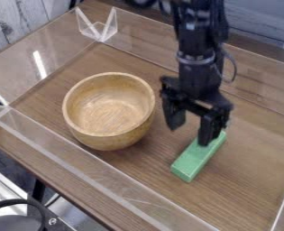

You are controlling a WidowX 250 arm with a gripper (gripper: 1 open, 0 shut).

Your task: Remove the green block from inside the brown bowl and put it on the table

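The green block lies flat on the table, to the right of the brown bowl and outside it. My gripper hangs just above the block's far end, pointing down. Its two black fingers stand apart with nothing between them, so it is open. The bowl sits upright and its inside shows only bare wood.
Clear acrylic walls edge the table on the near left and along the back. A small clear stand sits at the back left corner. A black cable shows below the table's front edge.
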